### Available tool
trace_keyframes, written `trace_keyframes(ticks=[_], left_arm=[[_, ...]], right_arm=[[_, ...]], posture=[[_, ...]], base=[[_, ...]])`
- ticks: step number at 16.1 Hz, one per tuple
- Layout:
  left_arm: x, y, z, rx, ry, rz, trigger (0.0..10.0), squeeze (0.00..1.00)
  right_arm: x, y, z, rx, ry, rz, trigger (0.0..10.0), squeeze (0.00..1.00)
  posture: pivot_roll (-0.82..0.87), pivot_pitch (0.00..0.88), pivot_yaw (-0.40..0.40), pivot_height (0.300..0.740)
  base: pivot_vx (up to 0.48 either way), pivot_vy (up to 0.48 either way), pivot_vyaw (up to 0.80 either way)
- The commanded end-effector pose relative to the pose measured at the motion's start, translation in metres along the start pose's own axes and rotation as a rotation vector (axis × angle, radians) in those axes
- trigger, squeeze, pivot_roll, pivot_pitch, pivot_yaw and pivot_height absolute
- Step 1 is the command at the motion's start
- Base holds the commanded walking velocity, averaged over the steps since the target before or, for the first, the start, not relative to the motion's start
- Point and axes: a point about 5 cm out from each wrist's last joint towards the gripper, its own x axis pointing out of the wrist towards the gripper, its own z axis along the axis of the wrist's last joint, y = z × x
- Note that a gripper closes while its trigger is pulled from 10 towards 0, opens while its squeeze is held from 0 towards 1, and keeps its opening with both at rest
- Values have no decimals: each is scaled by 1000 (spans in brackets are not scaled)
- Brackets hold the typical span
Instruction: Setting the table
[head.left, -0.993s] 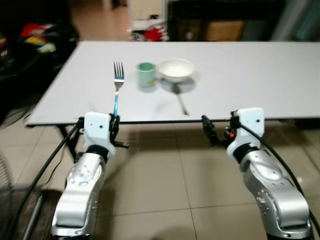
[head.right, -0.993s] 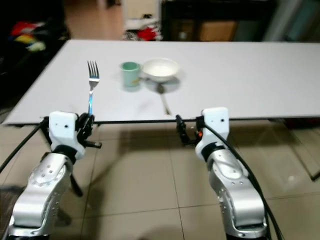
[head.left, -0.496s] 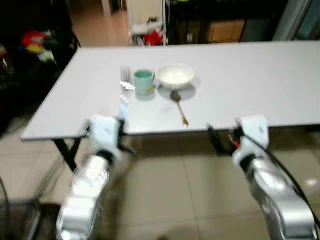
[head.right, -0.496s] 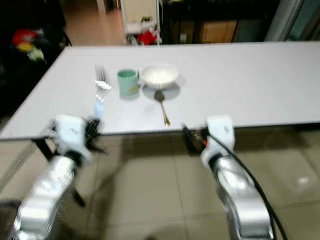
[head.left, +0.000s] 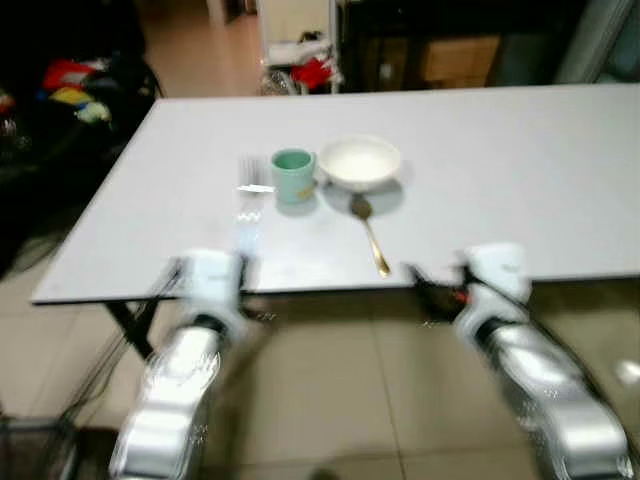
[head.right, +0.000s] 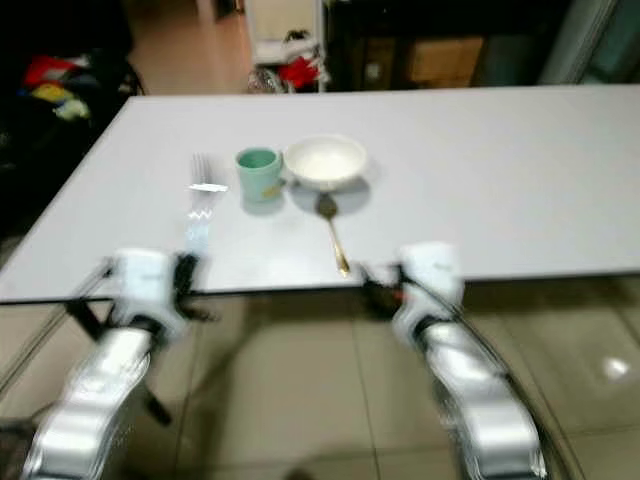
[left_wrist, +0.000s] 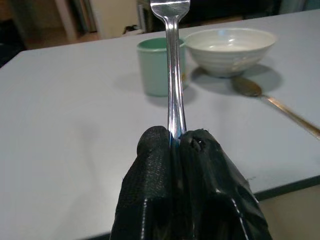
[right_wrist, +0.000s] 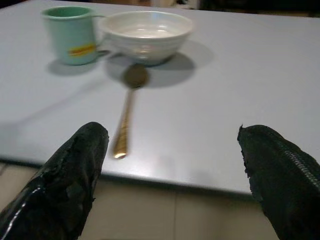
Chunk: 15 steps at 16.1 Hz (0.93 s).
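**Fork held upright at the near edge of a partly set table**

Beige floor tiles (head.left: 330, 390) are being shown beneath a long pale grey table (head.left: 520, 150) that is spanning the scene, with dark furniture and red clutter blurred at the far side of the room. Three things are being seen grouped on the table's left half: a mint-green mug (head.left: 293, 176) bearing a yellow label, a white bowl (head.left: 360, 163) standing just to the right of the mug, and a spoon (head.left: 369, 232) with a gold-coloured handle lying near the bowl, its dark bowl end pointing toward the white bowl and its handle reaching toward the near edge.

The fork (left_wrist: 170, 65) is being held in the left gripper (left_wrist: 175, 142), whose two black fingers are being pressed together on the handle. The fork is being kept upright, tines up, just at the near edge of the table and to the left of the mug; in the head views its outline is blurred.

The right gripper (right_wrist: 172, 165) is being held at the near edge of the table, right of the spoon's handle tip, with its two black fingers spread wide apart and nothing between them.
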Motion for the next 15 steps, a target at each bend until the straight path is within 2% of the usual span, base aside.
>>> trace_keyframes(ticks=[1, 5, 7, 8, 11, 14, 15], left_arm=[[-2, 12, 4, 27, -11, 45, 10000, 0], [-1, 11, 3, 32, -3, 30, 10000, 0], [-1, 9, -3, 33, 39, 23, 10000, 0], [1, 10, -10, 14, 98, 37, 10000, 0], [7, 10, -24, 96, 206, 20, 10000, 0], [20, 6, -41, 122, 361, -5, 10000, 0], [24, 5, -42, 131, 372, -9, 10000, 0]], right_arm=[[3, 8, 6, 13, -32, 29, 10000, 0], [3, 10, 5, 14, -22, 36, 10000, 0], [2, 11, -2, 7, 22, 51, 10000, 0], [2, 12, -3, 6, 32, 72, 10000, 0], [2, 13, -10, -37, 100, 125, 10000, 0], [-2, 8, -12, -56, 111, 212, 10000, 0], [-2, 9, -10, -75, 102, 251, 10000, 0]], posture=[[-11, 0, 29, 740], [-15, 0, 36, 740], [-15, 0, 38, 740], [-15, 0, 37, 740], [-19, 0, 36, 740], [-21, 0, 32, 740], [-23, 0, 36, 740]], base=[[311, 0, 0], [312, 0, 0], [272, 0, 0], [0, 0, 0], [0, 0, 0], [0, 0, 0], [0, 0, 0]])
